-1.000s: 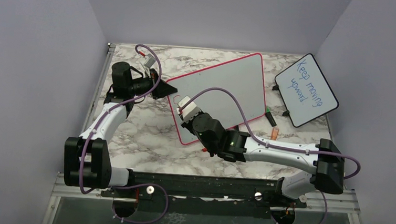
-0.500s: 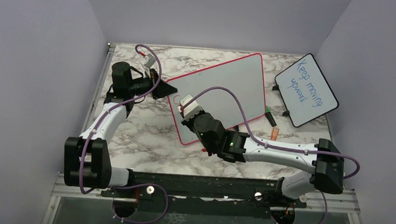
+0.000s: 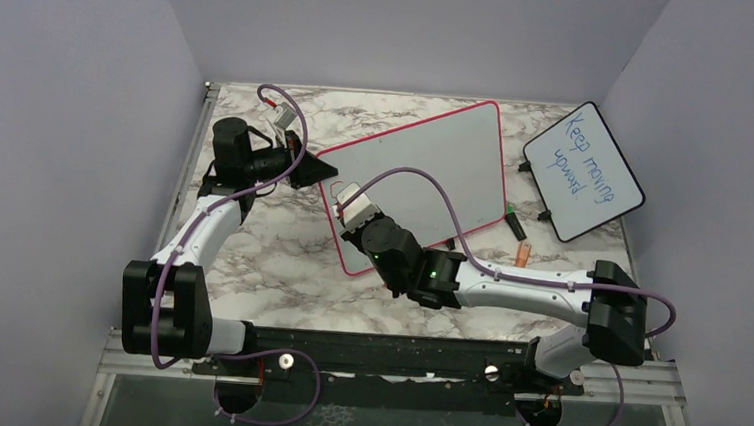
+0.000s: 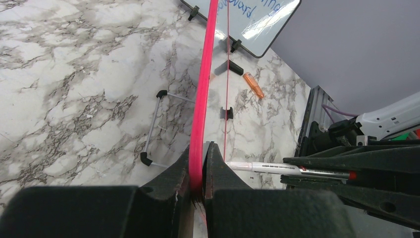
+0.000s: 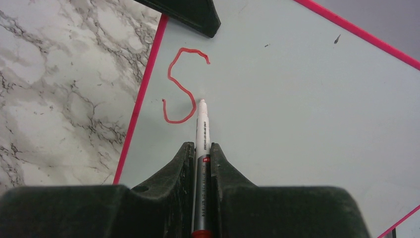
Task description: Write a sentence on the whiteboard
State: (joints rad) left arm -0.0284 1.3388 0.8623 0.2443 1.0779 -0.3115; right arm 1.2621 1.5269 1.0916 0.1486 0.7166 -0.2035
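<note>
The whiteboard point(image 3: 436, 167) with the red-pink frame stands tilted on the marble table. My left gripper point(image 3: 314, 174) is shut on its left edge; the left wrist view shows the jaws point(image 4: 199, 153) pinching the pink frame point(image 4: 205, 74). My right gripper point(image 3: 355, 216) hangs over the board's lower left part, shut on a white-and-grey marker point(image 5: 202, 129) with a red end. The marker tip touches the board face point(image 5: 297, 99) just right of a single red "S" point(image 5: 181, 89), the only bit of the sentence showing. The marker also shows in the left wrist view point(image 4: 277, 168).
A smaller black-framed board point(image 3: 583, 170) with blue writing leans at the back right. A black marker with a green end point(image 3: 515, 223) and an orange cap point(image 3: 523, 251) lie beside the big board's right edge. A wire stand point(image 4: 153, 124) sits behind the board. Side walls are close.
My right gripper has moved a little left and down across the board with the marker. The left arm and the board have not moved.
</note>
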